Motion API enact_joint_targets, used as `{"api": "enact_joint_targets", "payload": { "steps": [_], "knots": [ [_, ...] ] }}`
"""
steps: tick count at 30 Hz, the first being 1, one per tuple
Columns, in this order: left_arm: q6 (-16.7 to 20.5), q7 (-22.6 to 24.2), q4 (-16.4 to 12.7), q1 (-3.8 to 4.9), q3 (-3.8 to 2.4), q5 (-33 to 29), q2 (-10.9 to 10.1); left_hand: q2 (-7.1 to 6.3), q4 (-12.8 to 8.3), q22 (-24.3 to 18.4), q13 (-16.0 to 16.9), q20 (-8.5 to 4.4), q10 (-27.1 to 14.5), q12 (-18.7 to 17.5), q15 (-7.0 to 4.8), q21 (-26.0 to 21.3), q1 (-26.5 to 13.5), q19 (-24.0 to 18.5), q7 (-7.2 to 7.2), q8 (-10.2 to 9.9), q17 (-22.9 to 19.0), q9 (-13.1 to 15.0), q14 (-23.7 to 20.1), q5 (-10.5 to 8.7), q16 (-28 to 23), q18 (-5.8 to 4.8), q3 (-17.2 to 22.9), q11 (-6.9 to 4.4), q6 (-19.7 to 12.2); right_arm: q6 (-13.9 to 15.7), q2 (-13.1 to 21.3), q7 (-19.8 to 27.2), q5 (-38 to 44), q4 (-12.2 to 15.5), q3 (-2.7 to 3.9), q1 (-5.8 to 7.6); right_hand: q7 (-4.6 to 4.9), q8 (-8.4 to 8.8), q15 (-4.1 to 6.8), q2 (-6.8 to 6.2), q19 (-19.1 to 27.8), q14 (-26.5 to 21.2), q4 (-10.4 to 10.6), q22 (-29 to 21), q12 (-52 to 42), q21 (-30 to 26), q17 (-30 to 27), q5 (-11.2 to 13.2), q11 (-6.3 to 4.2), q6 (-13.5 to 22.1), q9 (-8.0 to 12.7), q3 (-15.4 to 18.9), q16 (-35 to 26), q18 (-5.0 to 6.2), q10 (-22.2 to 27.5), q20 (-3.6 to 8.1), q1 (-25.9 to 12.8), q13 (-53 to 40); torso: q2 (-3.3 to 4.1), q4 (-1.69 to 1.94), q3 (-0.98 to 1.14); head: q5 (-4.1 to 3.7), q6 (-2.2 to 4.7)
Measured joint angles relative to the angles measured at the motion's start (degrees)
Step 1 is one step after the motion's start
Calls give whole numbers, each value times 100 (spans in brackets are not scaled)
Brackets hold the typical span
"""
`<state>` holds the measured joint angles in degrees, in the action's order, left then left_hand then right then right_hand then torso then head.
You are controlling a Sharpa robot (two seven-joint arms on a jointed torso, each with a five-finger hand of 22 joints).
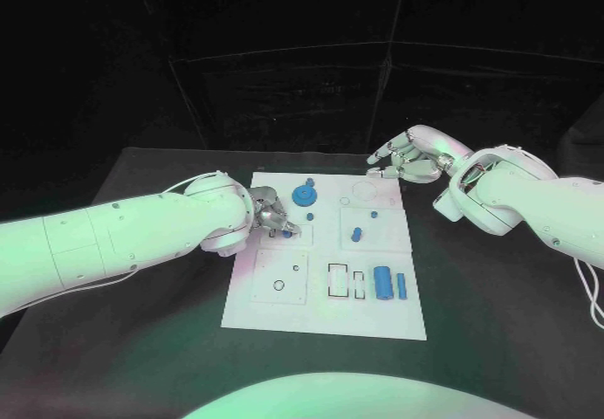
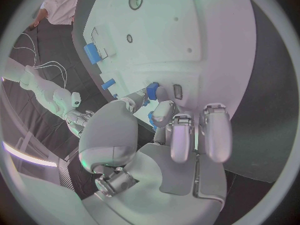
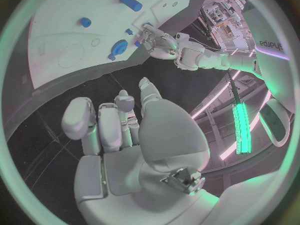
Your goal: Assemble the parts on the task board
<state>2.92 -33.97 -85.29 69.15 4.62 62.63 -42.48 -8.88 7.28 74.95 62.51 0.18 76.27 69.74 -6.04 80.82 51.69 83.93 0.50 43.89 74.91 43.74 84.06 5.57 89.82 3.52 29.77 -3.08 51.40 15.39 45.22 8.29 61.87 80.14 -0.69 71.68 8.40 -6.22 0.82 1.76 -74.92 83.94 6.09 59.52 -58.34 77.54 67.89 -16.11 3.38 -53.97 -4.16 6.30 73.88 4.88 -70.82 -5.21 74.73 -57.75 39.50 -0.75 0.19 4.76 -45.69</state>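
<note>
The board [image 1: 325, 301] lies in the middle of the black counter [image 1: 490, 297], long side running away from the robot.

The left hand [image 1: 271, 216] rests over the board's left edge, about halfway up. Its fingers are curled in toward the thumb, and the left wrist view shows a small blue part [image 2: 152, 90] right at the fingertips [image 2: 164, 110], over the board beside a small rectangular slot. It seems to be pinched there, though the grip itself is partly hidden (another bit of blue shows just below the fingers).

The right hand [image 1: 409, 157] hovers off the board's far right corner, above the bare counter. Its fingers are curled loosely with gaps between them, and its own wrist view shows nothing in the palm or between the fingers [image 3: 119, 120].

On the board, a round blue part [image 1: 304, 194] with a knob sits near the far edge, just beyond the left hand. A small blue peg [image 1: 356, 233] stands near the middle, with a tiny blue piece [image 1: 373, 214] a little farther off. Near the right edge, closer to the robot, two blue bars lie side by side: a broad one [image 1: 382, 285] and a thin rod [image 1: 401, 285]. Beside them is an empty rectangular outline [image 1: 338, 279], and to the left a ring outline [image 1: 277, 285].
</note>
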Motion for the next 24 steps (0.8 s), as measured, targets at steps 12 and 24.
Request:
{"api": "enact_joint_targets", "payload": {
  "steps": [12, 24],
  "knots": [
    [-20, -15, -95, -7, 4, -2, -79, 0, 20, -1, 7, 0, 0, 22, 0, 21, 0, 0, 20, 0, 0, 6, 0, -1, 0, 0, -202, 0, 20, -3, -4, 6, -1, -14, 0, 0, 0, 0, 0, 3, 0, 0, 0, -12, 0, 0, -11, 0, 0, 0, 0, 0, 0, 0, 0, 0, -3, 11, -2, 1, 2, 13, -8],
    [39, -16, -60, -5, 0, -4, -90, -38, 351, -1, -4, -18, 20, 21, -21, 21, -98, 18, -1, 0, 0, 34, -21, -30, 0, 1, -1294, -20, 41, -2, -1, 13, -7, -24, 0, 0, 0, 0, 0, 23, 19, 0, 15, -51, 28, -22, -43, 0, 21, 0, 0, 15, -22, -1, 20, 20, -23, 31, -1, -6, 4, 4, 8]
  ]
}}
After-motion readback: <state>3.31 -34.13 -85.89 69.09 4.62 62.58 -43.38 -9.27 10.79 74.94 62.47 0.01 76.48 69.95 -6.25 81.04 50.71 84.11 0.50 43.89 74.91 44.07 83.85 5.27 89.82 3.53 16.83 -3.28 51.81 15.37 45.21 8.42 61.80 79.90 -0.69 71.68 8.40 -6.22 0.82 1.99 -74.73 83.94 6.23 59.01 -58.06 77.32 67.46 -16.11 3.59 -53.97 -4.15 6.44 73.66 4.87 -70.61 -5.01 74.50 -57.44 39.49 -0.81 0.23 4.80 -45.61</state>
